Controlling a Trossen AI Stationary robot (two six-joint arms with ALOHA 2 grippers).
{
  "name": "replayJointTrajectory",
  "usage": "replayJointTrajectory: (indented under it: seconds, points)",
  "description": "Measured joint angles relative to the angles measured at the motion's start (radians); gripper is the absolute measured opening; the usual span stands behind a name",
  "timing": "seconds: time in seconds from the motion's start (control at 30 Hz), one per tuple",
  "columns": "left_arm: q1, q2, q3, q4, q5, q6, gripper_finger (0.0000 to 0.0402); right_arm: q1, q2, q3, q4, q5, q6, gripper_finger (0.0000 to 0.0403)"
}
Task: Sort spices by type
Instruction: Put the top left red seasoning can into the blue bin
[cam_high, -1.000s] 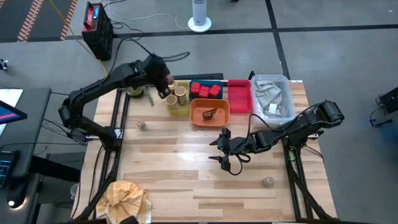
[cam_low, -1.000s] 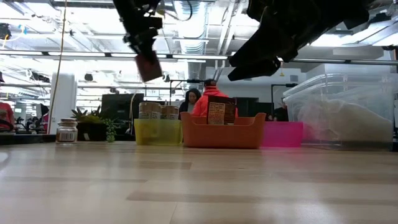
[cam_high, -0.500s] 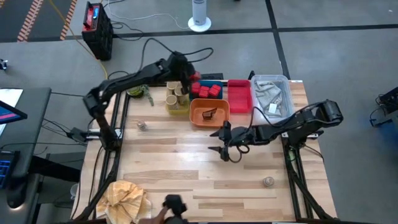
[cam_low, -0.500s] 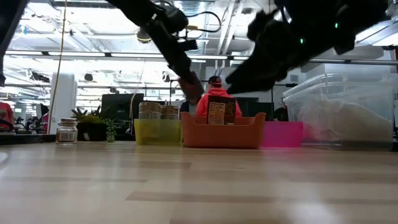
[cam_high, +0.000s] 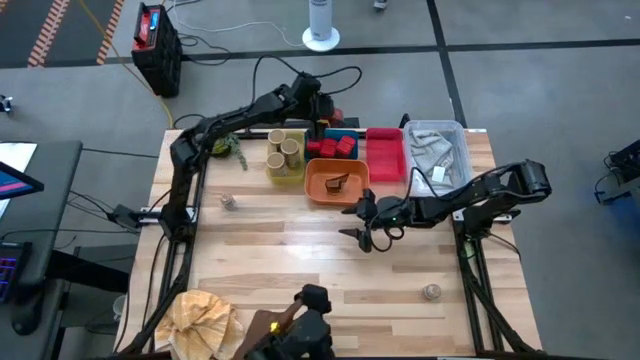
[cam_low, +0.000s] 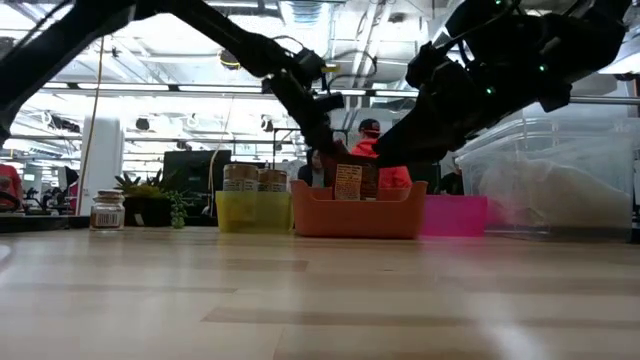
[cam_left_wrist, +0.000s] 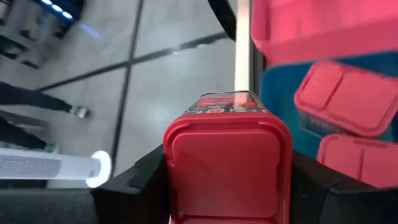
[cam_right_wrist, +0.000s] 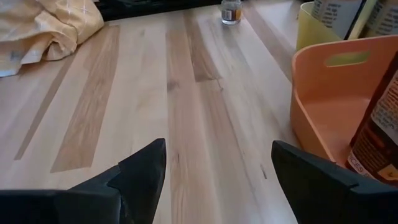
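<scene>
Reaching over the far edge of the desk (cam_high: 300, 270), the left claw (cam_left_wrist: 227, 186) is clamped on a red tin (cam_left_wrist: 227, 165), one finger pressed to each side. In the left wrist view the tin's square lid faces the camera and its long axis runs away from the lens toward the floor beyond the desk edge. In the high view this claw (cam_high: 318, 100) hangs above the far end of the blue tray (cam_high: 345, 131).

Three more red tins (cam_high: 330, 144) lie in that blue tray, close together; the left wrist view shows two of them (cam_left_wrist: 348, 102) lids up, side by side. Three tan jars (cam_high: 285, 152) stand upright in the yellow tray (cam_high: 282, 176), long axes vertical. One dark brown piece (cam_high: 338, 182) lies in the orange tray (cam_high: 318, 190). Two small clear shakers stand on the bare wood: one (cam_high: 229, 201) near the left side, another (cam_high: 431, 292) near the front right.

The right claw (cam_high: 366, 222) hangs low in front of the orange tray, its fingers (cam_right_wrist: 140, 174) spread apart and holding nothing. A pink tray (cam_high: 385, 160) and a clear bin (cam_high: 455, 130) sit to the right.
</scene>
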Motion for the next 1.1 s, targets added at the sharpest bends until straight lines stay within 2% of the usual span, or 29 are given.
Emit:
replayJointTrajectory:
  seconds: [0.1,0.27,0.43,1.1]
  points:
    - [0.000,0.022,0.016,-0.011,0.012,0.000,0.0212,0.000,-0.007,0.000,0.000,0.000,0.000,0.0315]
    - [-0.003,0.021,0.011,-0.040,0.110,-0.013,0.0212,0.000,-0.010,0.000,-0.006,-0.004,0.000,0.0315]
    - [-0.001,0.021,0.013,-0.069,0.118,-0.055,0.0212,0.003,-0.010,0.000,-0.003,-0.021,0.000,0.0315]
    - [-0.006,0.019,-0.004,-0.120,0.157,-0.063,0.0217,0.010,-0.010,0.000,0.002,-0.023,0.021,0.0315]
